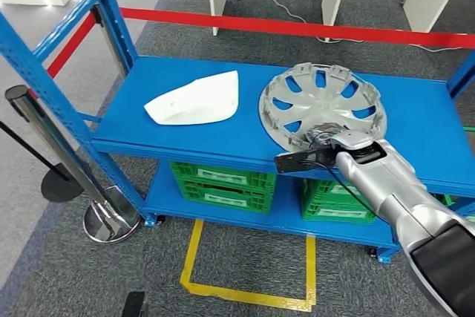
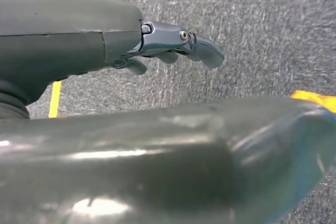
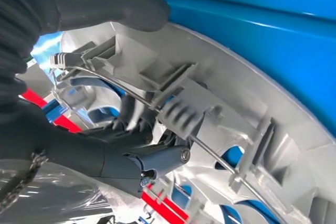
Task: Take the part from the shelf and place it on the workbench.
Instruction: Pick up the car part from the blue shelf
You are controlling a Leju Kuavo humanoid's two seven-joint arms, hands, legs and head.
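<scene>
Two parts sit on the blue shelf (image 1: 168,72) top deck: a silver hubcap (image 1: 322,105) on the right side, lying flat with its clip side up, and a white plastic cover (image 1: 193,99) to its left, well apart from it. Nearest in the head view, the right arm comes in from lower right and the right hand (image 1: 322,139) is at the hubcap's near rim, by the shelf's front edge. Head view alone doesn't settle the grip; the right wrist view does: right hand (image 3: 130,150) has dark fingers (image 3: 162,158) reaching over the clip side with the thumb at the outer rim, so it's clamped on the hubcap (image 3: 238,129), which still lies flat on the blue deck there, wire retaining ring and clips visible. Left wrist view: left hand (image 2: 174,48) hangs over grey carpet, fingers straight and slightly apart, holding nothing. Below the top deck, green crates (image 1: 229,183) stand on the lower deck; they carry pale labels, too small to read. On the floor in front, yellow tape (image 1: 246,287) marks a box. Behind the shelf, a red barrier belt (image 1: 291,27) runs across, with a chrome post (image 1: 56,161) at left. No readable brand or writing anywhere.
</scene>
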